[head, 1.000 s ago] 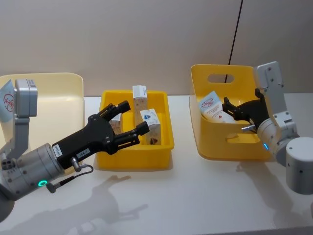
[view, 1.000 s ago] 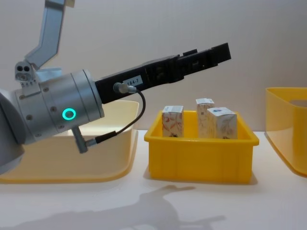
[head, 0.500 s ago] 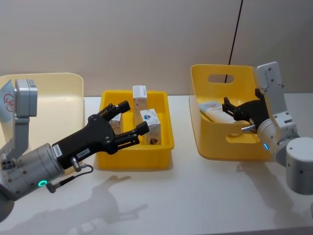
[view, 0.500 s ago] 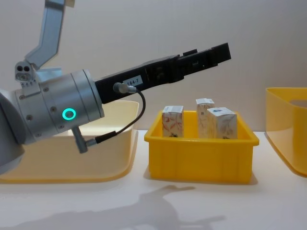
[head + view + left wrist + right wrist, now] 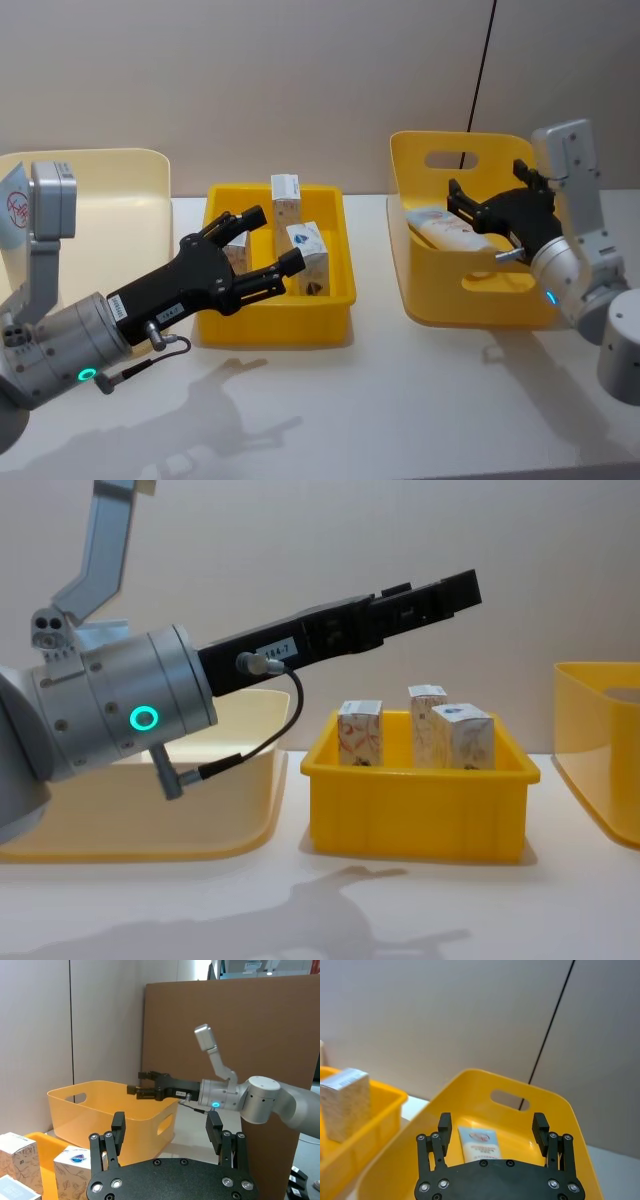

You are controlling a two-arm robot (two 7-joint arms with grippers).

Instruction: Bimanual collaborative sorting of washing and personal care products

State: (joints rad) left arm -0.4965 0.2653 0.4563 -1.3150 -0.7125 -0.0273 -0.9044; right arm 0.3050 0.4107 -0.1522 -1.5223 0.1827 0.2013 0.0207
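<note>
Up and back is where the right hand point(image 5: 484, 192) has gone since a second ago, when it sat lower in the tall yellow bin point(image 5: 440, 300) beside a propped-up squeeze tube point(image 5: 448, 229). That tube now lies flat on the bin floor, its end near the left wall. My left hand point(image 5: 275, 238) has not shifted.

From the right wrist view I see the tube's point(image 5: 479, 1143) flat light-blue top and red print, but its lower part is hidden under the right hand point(image 5: 492, 1123). The chest view cuts the tall bin point(image 5: 600, 730) off at the right edge. In the head view, the left hand's fingers point(image 5: 250, 216) cover part of one small white carton point(image 5: 237, 252). At the far left edge, a pale item with red print point(image 5: 12, 205) is cut off and I cannot make out what it is.

The right hand is spread wide above the tube, holding and touching nothing. The left hand is also spread and empty. From the chest view, the left hand point(image 5: 432, 599) hangs well above the low yellow bin point(image 5: 415, 815).

Three cartons stand upright in that bin: the patterned one point(image 5: 360, 735), a taller one behind point(image 5: 427, 723), and the blue-marked carton point(image 5: 466, 737) in front. A pale cream bin point(image 5: 110, 190) sits on the bench point(image 5: 400, 400) to the left.
</note>
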